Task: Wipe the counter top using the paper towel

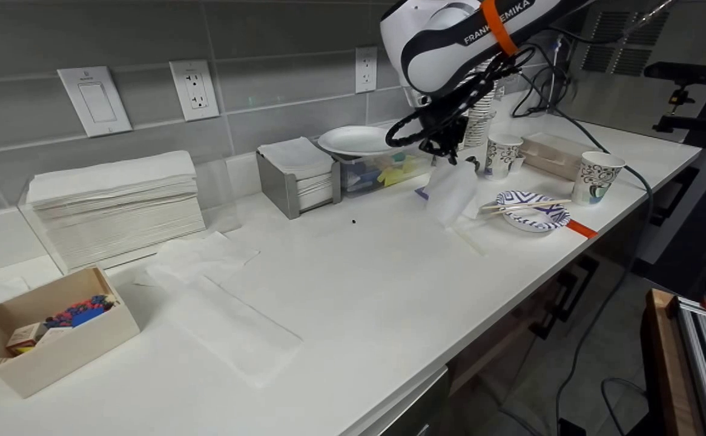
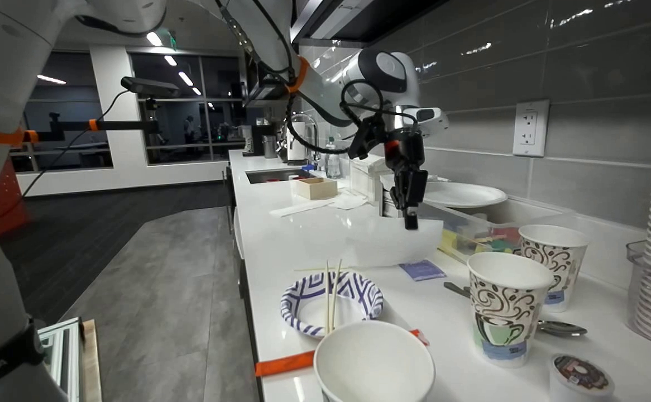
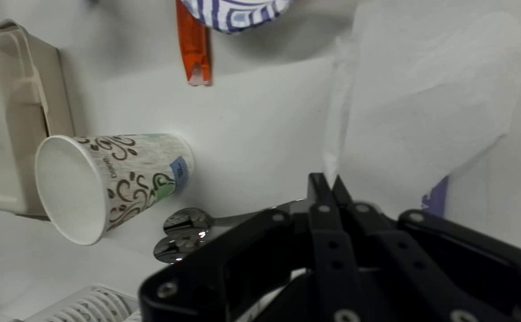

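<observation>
claw [image 3: 329, 179] is fully together, pinching the paper towel [image 1: 451, 192] by an edge; the rest hangs over the worktop [image 1: 359, 272], next to the bowl [image 2: 295, 301]. can't tell if its low edge touches down. purple packet [image 2: 422, 270] pokes out right by the towel, so it could get dragged. to wipe well: lower till a good patch lies flat, press light, sweep toward the dark speck [image 1: 353, 221] in straight strokes, away from bowl and chopsticks [image 2: 328, 296]. towel looks thin: likely bunches if rushed, tears if the claw scrapes.
</observation>
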`<action>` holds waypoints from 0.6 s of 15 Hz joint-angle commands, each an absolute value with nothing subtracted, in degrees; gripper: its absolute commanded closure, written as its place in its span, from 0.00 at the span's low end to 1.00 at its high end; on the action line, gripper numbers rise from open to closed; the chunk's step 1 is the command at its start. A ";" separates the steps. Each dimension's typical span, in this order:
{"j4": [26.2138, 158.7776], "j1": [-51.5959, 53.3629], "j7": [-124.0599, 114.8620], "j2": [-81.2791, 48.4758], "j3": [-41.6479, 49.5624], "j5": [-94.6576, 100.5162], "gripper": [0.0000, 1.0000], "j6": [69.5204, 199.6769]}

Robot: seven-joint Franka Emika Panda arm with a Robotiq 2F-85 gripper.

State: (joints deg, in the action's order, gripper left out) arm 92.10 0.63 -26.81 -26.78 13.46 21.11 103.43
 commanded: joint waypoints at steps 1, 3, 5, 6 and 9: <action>92.17 -0.35 -26.96 -26.38 12.73 21.72 0.99 103.13; 92.47 -0.40 -27.04 -26.14 12.77 21.89 0.99 103.13; 92.76 -0.25 -27.19 -26.13 12.72 21.93 0.99 103.14; 92.84 -0.22 -27.24 -26.13 12.69 21.93 0.99 103.14; 91.48 -0.34 -26.77 -27.76 12.87 22.48 1.00 102.03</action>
